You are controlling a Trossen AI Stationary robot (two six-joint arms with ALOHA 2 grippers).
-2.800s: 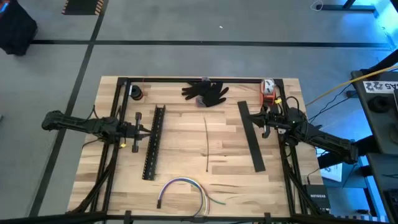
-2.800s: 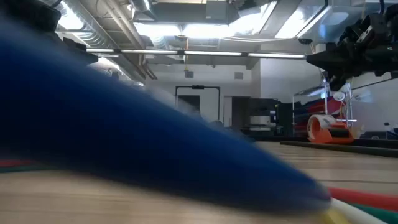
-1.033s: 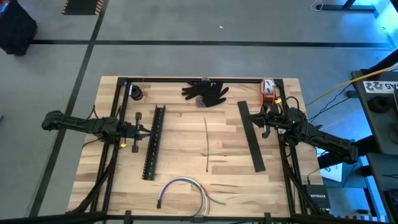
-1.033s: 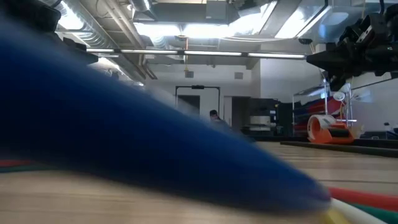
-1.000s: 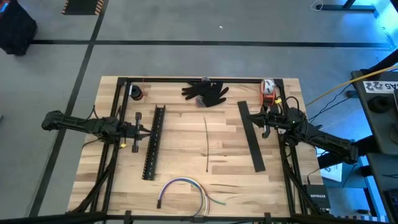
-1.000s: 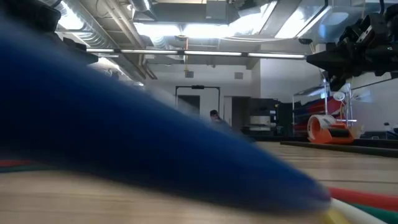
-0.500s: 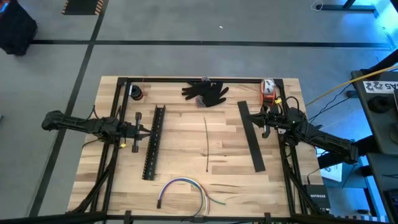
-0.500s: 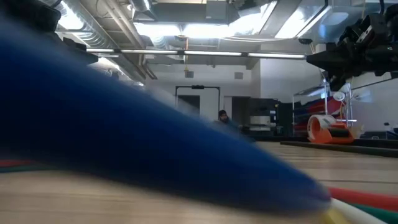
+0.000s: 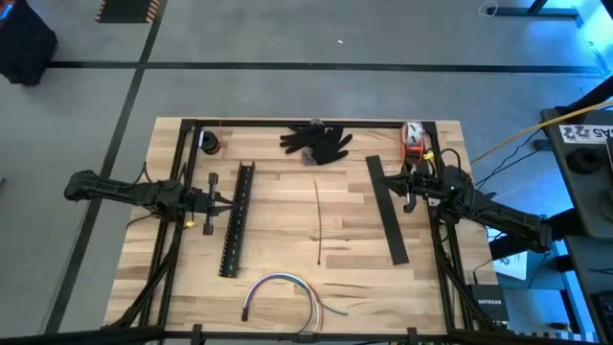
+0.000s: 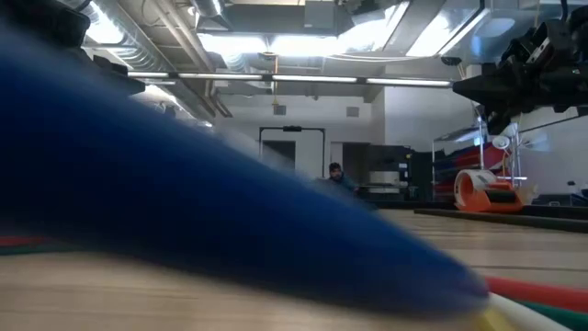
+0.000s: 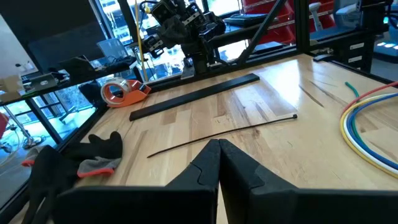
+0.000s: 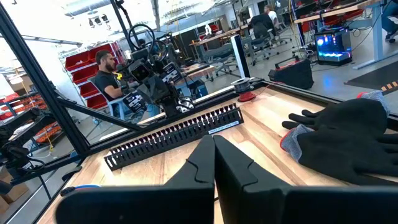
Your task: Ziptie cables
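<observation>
Cables: your bundle, the cables (image 9: 283,292), lies curled in an arch at the near edge of the worktop, about mid-width, touching neither gripper. White, blue-purple and dark strands, dark tip at the left end. In the left wrist view they show as looped coloured wires (image 11: 368,127).
Left gripper: your left gripper (image 9: 221,198) sits at the left edge, mid-depth, just beside the slotted channel (image 9: 236,219). Fingers (image 11: 202,168) pressed together, nothing between them.
Right gripper: your right gripper (image 9: 407,189) sits at the right edge, toward the far side, next to the black flat strip (image 9: 386,209). Fingers (image 12: 200,163) closed tip to tip, empty.
Zip tie: thin dark zip tie (image 9: 318,221) lies straight in the middle of the worktop, between channel and flat strip, well apart from the cables.
Far edge: black gloves (image 9: 317,142) mid-width; orange tape dispenser (image 9: 413,137) at the far right corner.
Background: a person (image 12: 109,78) seated beyond the table in the right wrist view.
</observation>
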